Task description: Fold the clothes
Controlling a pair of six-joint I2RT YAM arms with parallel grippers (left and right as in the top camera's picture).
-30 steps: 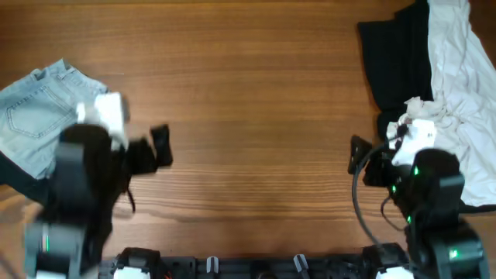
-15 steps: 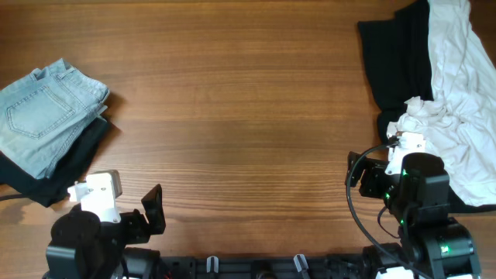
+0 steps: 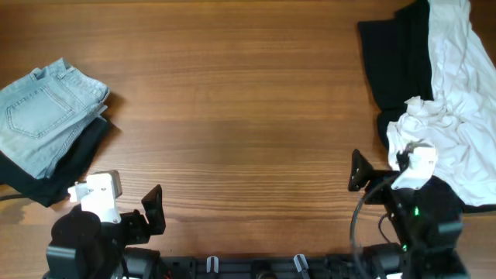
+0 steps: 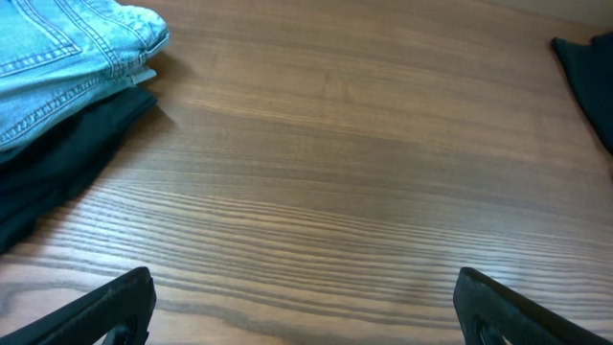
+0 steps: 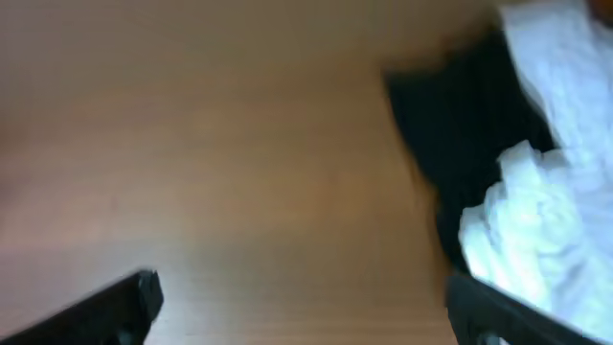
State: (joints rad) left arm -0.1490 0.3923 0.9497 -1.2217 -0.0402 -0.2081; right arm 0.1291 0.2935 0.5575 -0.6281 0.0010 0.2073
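Note:
Folded light blue jeans (image 3: 43,116) lie on a folded black garment (image 3: 54,167) at the table's left edge; they also show in the left wrist view (image 4: 67,48). An unfolded pile at the right holds a white garment (image 3: 457,101) over a black garment (image 3: 395,54); both show blurred in the right wrist view, the white one (image 5: 536,211) and the black one (image 5: 450,115). My left gripper (image 4: 306,307) is open and empty, raised at the front left (image 3: 155,209). My right gripper (image 5: 306,302) is open and empty at the front right (image 3: 358,172), beside the pile.
The wooden table (image 3: 240,101) stretches between the two piles. A corner of the black garment (image 4: 589,67) shows at the right edge of the left wrist view. The arm bases (image 3: 256,267) line the front edge.
My left arm has pulled back from the folded jeans to the front edge. My right arm has stayed near the white garment.

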